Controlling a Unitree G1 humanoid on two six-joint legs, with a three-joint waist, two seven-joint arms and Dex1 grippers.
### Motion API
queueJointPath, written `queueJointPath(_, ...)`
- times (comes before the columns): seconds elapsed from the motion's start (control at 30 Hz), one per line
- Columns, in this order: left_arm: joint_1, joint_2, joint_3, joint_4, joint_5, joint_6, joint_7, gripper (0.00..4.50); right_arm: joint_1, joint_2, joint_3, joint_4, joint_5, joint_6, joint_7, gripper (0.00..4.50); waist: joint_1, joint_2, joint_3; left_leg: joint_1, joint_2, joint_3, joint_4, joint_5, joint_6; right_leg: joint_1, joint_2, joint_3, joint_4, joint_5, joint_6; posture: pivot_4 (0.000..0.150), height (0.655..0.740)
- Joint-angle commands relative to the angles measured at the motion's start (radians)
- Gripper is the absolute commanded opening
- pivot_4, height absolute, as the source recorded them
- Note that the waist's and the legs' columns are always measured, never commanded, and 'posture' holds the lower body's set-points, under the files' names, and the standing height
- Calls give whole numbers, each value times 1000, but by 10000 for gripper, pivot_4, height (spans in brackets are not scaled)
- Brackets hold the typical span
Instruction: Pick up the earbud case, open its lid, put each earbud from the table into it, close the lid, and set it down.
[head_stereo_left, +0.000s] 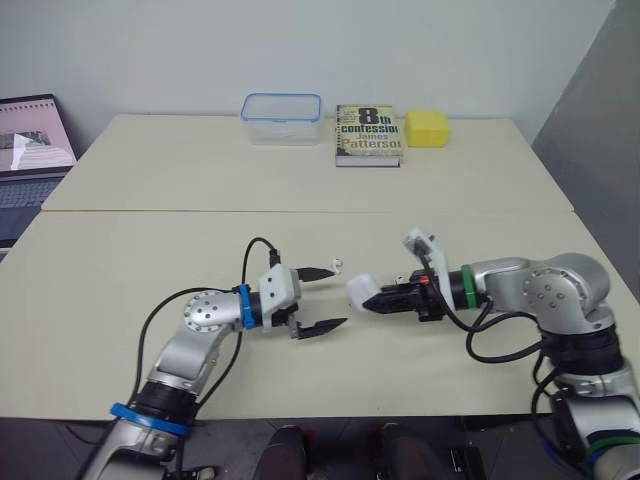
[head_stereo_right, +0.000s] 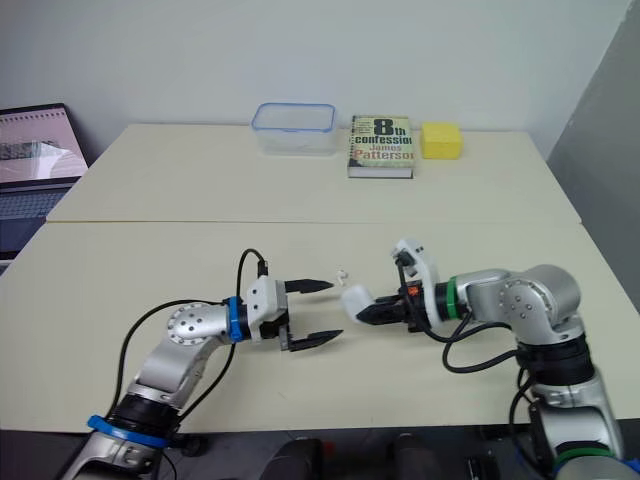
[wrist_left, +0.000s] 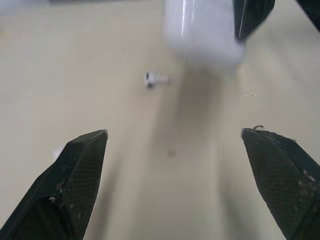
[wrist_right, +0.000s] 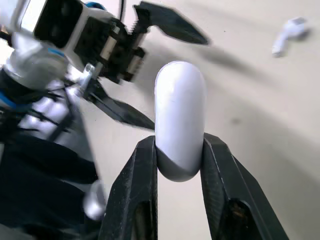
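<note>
Right pincer (wrist_right: 179, 145) is clamped on the lower end of the earbud case (wrist_right: 180, 105). It holds the case well clear of the bench (head_stereo_left: 120, 260), a little right of centre in the head view. The rounded free end points toward the left pincer (head_stereo_left: 331, 297), which is spread wide and empty. It faces the case from close by without touching it.

The lid looks shut, so opening it is, I'd say, the step in hand. To do it well, the left pincer should close on the free end only, beyond wherever the seam runs. The right grip should hold firm and low so that it doesn't pinch the lid closed. The pull ought to swing with the hinge rather than tug straight off. A squeeze too near the tip could squirt the slick shell out.

The case is white, glossy, smooth and pill-shaped; I can't make out its seam or hinge.

One white earbud (head_stereo_left: 338, 264) lies on the bench just above the gap between the pincers. Close together along the top of the frame are a clear plastic box (head_stereo_left: 281, 118), a book (head_stereo_left: 368, 135) and a yellow block (head_stereo_left: 427, 128). A laptop (head_stereo_left: 30, 150) sits at upper left.
</note>
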Motion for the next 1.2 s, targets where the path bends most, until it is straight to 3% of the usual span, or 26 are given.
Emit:
queueJointPath(0.03, -26, 102, 3, -175, -139, 372, -33, 45000, -62, -185, 192, -110, -202, -279, 181, 7484, -4, 1, 1, 0, 0, 0, 0, 0, 0, 0, 0, 0, 0, 0, 0, 1500, 7400)
queueJointPath(0.13, -47, 143, -27, -263, -171, 519, -27, 45000, -95, -288, 329, -139, -371, -483, 292, 7483, -10, 2, 2, 0, 0, 0, -1, 0, 0, -1, 0, 0, -2, 0, 0, 1500, 7400)
queueJointPath(0.27, -105, 73, -51, -310, -152, 569, 56, 45000, -102, -308, 403, -137, -488, -614, 368, 7483, -11, 1, 2, 0, 0, 0, -1, 0, 0, -1, 0, 0, -2, 0, 0, 1500, 7400)
queueJointPath(0.7, -204, -49, -158, -293, -26, 439, 110, 45000, -137, -237, 401, -119, -556, -603, 466, 7483, -9, 1, 2, 0, 0, 0, -1, 0, 0, 0, 0, 0, 0, 0, 0, 1500, 7400)
queueJointPath(1.2, -196, -28, -166, -216, 12, 323, 5, 45000, -106, -221, 383, -126, -568, -608, 485, 7483, -9, 1, 2, 0, 0, 0, 0, 0, 0, 0, 0, 0, 0, 0, 0, 1500, 7400)
